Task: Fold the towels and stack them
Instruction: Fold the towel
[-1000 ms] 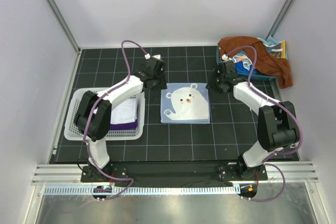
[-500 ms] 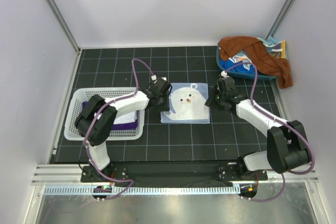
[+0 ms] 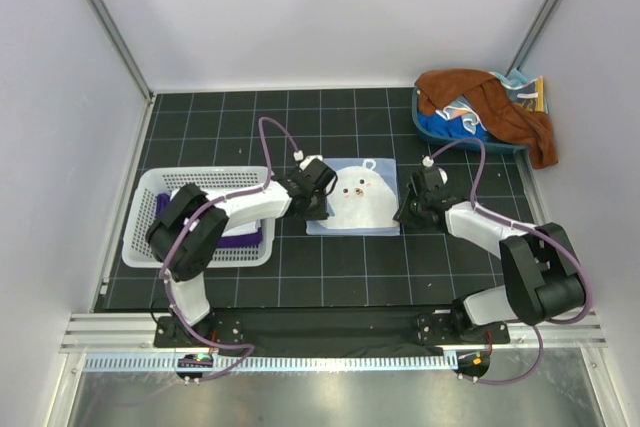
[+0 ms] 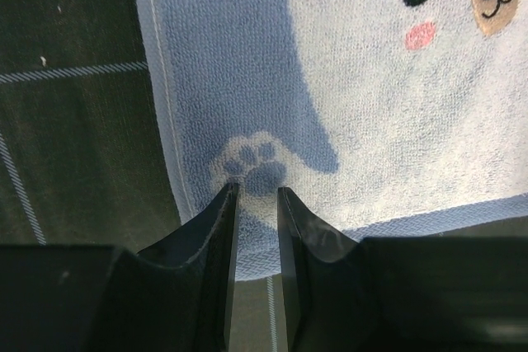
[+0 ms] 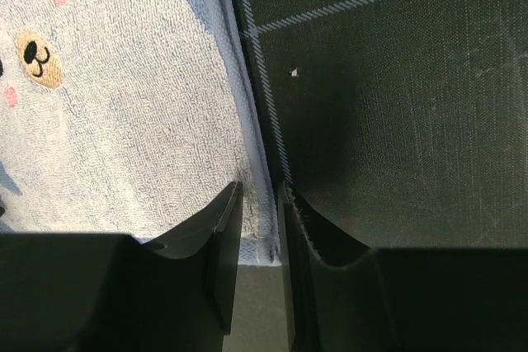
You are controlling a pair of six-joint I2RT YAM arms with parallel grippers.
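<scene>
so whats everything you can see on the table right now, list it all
bear towel: one, light blue with a white bear face, flat at the middle of the mat
white towel: one, white, folded in the basket
purple towel: one, dark purple, under the white towel
brown towel: one, rust-brown, draped over the tub
other cloths: count unclear, blue and pale, bunched in the tub
basket: one, white, slotted, left side
tub: one, blue, far right corner
mat: one, black with a white grid, covering the table
left gripper: one, black, jaws narrowly apart at the bear towel's near left corner
right gripper: one, black, jaws narrowly apart at its near right corner
</scene>
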